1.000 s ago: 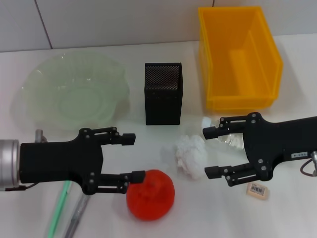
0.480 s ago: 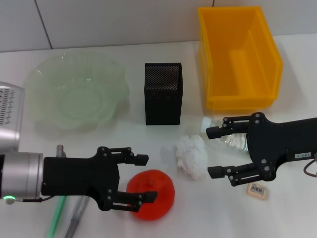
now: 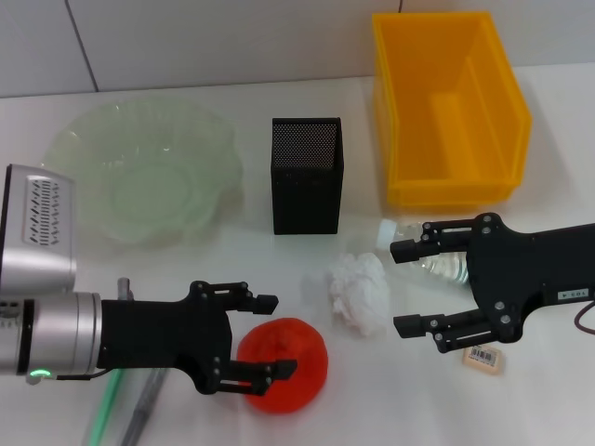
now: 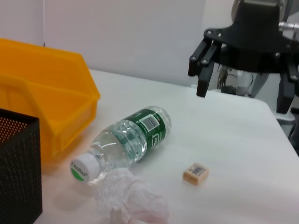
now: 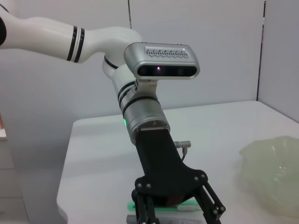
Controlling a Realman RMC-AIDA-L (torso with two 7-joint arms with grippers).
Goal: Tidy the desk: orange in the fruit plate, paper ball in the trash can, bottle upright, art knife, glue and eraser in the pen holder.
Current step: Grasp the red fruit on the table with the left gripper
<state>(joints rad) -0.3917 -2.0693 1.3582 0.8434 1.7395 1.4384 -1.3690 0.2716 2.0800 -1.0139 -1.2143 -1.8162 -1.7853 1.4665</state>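
The orange (image 3: 299,351) lies at the front of the table, and my left gripper (image 3: 277,335) stands open with one finger over its middle and the other behind it. The white paper ball (image 3: 358,293) sits at the middle. Just right of it my right gripper (image 3: 400,288) hangs open over the clear bottle (image 3: 435,264), which lies on its side (image 4: 133,140). The eraser (image 3: 485,357) lies under the right arm. The black mesh pen holder (image 3: 307,175) stands behind the paper ball. A green stick (image 3: 110,398) and a grey pen-shaped tool (image 3: 141,409) lie partly hidden under the left arm.
The pale green fruit plate (image 3: 139,172) is at the back left. The yellow trash can (image 3: 446,111) stands at the back right, close behind the bottle. In the left wrist view the bottle, paper ball (image 4: 128,201) and eraser (image 4: 195,172) lie close together.
My left gripper has moved right and toward the table's front, so one finger is now over the orange and the other behind it. My right gripper has shifted slightly right and nearer.
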